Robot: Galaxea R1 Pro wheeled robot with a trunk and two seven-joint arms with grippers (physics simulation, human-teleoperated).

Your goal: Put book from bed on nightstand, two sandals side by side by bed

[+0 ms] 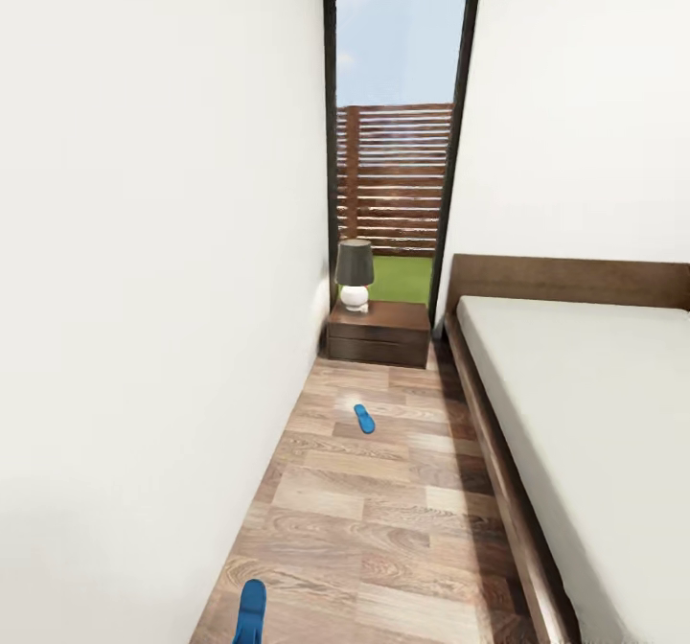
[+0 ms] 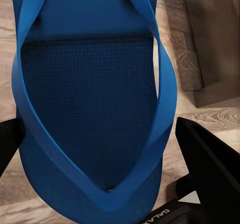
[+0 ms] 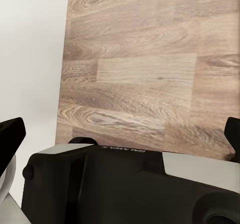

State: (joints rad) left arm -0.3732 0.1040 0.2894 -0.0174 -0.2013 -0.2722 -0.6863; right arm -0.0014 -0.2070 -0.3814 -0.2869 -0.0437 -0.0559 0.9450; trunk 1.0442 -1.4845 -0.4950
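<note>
A blue sandal [image 2: 90, 99] sits between the black fingers [image 2: 207, 159] of my left gripper [image 2: 97, 134], held by its sides above the plank floor. The same sandal [image 1: 251, 611] pokes up at the bottom edge of the head view. The other sandal [image 1: 364, 419] lies flat on the floor farther ahead, between the wall and the bed [image 1: 594, 404]. The nightstand [image 1: 379, 332] stands at the far end beside the headboard. My right gripper [image 3: 122, 134] is open over bare floor. The book is out of view.
A dark-shaded lamp [image 1: 354, 274] with a white base stands on the nightstand. The white wall [image 1: 153, 318] on the left and the bed's wooden frame [image 1: 498, 471] bound a narrow strip of floor. A tall window [image 1: 398, 146] is behind the nightstand.
</note>
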